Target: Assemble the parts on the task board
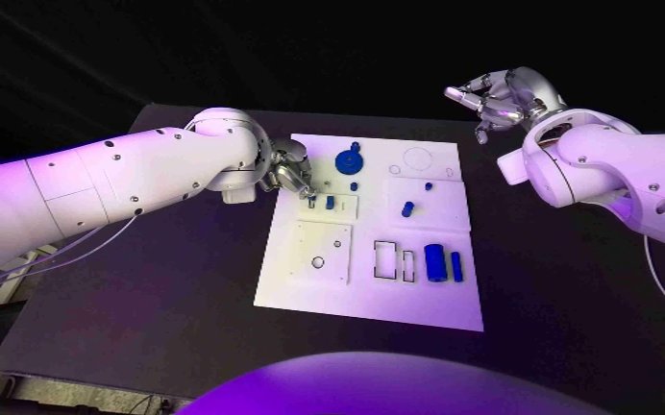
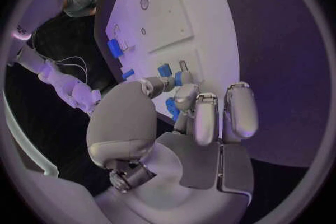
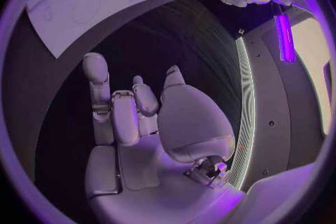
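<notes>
Nearest the robot, on the black table (image 1: 153, 319), the white task board (image 1: 326, 285) is seen lying flat. In its near half a plain raised plate with a small round hole (image 1: 319, 262) is set at the left, and beside it two narrow rectangular slots (image 1: 394, 262) are cut. Just right of the slots, two blue upright bars (image 1: 444, 263) are seen side by side, the left one thicker.

Farther in, a small blue peg (image 1: 407, 209) is found near the board's middle, tilted. At the board's left edge the left robot hand (image 1: 291, 177) is held over a small raised plate; a small blue part (image 1: 330, 202) stands at its fingertips. In the left wrist view the fingers (image 2: 183, 95) are closed around a small blue piece (image 2: 168, 73), but what exactly is gripped is partly hidden by the fingers themselves.

Farther still, a blue round disc part (image 1: 351, 160) rests near the board's far edge, and faint circular outlines (image 1: 414, 158) are marked to its right; their detail is hard to make out.

Beyond the board's far right corner, the right robot hand (image 1: 499, 98) is held above the table, well apart from the board, fingers loosely spread with nothing in them.
</notes>
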Tool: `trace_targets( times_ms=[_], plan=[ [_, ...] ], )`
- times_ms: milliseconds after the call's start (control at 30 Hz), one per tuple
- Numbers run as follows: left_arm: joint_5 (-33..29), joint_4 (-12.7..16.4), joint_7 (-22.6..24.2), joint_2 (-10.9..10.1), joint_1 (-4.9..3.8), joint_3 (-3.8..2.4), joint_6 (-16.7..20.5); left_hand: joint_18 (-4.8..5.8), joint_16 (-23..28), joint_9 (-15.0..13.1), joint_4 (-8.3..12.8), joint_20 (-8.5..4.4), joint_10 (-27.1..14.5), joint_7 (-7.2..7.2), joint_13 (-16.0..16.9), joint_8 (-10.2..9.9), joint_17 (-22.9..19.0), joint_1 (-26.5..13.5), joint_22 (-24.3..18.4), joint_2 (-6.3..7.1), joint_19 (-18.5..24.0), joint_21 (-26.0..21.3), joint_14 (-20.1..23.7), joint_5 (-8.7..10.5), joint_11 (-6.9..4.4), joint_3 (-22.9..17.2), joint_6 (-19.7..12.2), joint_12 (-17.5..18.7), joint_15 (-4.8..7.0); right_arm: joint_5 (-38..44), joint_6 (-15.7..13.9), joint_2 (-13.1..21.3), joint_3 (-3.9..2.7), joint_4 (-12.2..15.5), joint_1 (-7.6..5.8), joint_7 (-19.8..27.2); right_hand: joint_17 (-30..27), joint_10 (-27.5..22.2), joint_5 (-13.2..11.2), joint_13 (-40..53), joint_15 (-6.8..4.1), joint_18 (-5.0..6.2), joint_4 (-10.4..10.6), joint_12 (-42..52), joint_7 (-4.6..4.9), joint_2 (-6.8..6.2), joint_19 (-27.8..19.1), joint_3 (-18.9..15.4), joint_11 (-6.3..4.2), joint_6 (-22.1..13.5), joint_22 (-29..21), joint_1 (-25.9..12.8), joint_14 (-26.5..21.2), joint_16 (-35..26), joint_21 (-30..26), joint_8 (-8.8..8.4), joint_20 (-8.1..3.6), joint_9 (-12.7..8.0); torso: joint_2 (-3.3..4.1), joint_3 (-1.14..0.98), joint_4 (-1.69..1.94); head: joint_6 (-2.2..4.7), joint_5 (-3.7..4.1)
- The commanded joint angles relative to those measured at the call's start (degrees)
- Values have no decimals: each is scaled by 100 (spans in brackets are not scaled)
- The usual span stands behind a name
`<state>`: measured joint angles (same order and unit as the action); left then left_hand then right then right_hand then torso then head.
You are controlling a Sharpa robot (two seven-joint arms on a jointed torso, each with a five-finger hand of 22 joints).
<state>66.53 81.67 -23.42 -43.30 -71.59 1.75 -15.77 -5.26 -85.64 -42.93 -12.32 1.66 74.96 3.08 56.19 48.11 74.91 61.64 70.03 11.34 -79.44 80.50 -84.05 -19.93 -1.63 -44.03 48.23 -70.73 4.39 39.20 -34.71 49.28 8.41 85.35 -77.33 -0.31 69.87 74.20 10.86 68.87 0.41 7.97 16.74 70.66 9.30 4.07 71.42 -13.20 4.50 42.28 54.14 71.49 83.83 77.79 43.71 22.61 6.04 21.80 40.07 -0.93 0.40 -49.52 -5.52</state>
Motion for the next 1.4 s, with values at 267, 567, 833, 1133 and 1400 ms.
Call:
trace_targets(
  times_ms=[267,567,833,1133,1400],
  plan=[
    [33,31,-36,16,3,20,-222,112,-24,7,1274,-12,54,-32,16,-27,929,58,10,-1,-44,35,-423,-33,3,-1228,24,-22,49,49,70,-3,-2,-5,3,12,2,-17,-11,-3,-41,91,-4,-9,4,71,49,-50,-5,-48,9,8,128,-37,-7,20,-13,-7,-4,-4,-1,-11,-3],
    [33,58,-40,6,9,26,-262,113,-22,7,1276,-12,57,-32,18,-29,927,59,14,2,-46,37,-422,-48,2,-1225,28,-23,49,32,88,-6,-2,-7,4,19,2,-17,-11,-3,-41,91,-4,-9,4,71,49,-50,-5,-48,9,8,128,-37,-7,20,-13,-7,-2,-3,3,-8,-5],
    [33,59,-58,-6,19,34,-257,113,-22,7,1276,-12,57,-32,18,-29,927,59,14,2,-46,37,-422,-48,2,-1225,28,-23,49,29,85,-5,-2,-7,5,21,2,-17,-11,-3,-41,91,-4,-9,4,71,49,-50,-5,-48,9,8,128,-37,-7,20,-13,-7,-3,-3,2,-2,-14],
    [38,50,-94,-14,27,41,-238,113,-22,7,1276,-12,57,-32,18,-29,927,59,14,2,-46,37,-422,-48,2,-1225,28,-23,49,28,84,-3,-2,-5,5,21,2,-17,-11,-3,-41,91,-4,-9,4,71,49,-50,-5,-48,9,8,128,-37,-7,20,-13,-7,3,-2,0,1,-9],
    [42,49,-109,-22,28,42,-265,113,-24,10,1275,-12,59,-32,12,-35,929,58,15,3,-45,38,-423,-77,3,-1217,37,-18,48,28,81,-1,-2,-5,5,20,2,-17,-11,-3,-41,91,-4,-9,4,71,49,-50,-5,-48,9,8,128,-37,-7,20,-13,-7,1,-1,2,-7,-29]
  ],
)
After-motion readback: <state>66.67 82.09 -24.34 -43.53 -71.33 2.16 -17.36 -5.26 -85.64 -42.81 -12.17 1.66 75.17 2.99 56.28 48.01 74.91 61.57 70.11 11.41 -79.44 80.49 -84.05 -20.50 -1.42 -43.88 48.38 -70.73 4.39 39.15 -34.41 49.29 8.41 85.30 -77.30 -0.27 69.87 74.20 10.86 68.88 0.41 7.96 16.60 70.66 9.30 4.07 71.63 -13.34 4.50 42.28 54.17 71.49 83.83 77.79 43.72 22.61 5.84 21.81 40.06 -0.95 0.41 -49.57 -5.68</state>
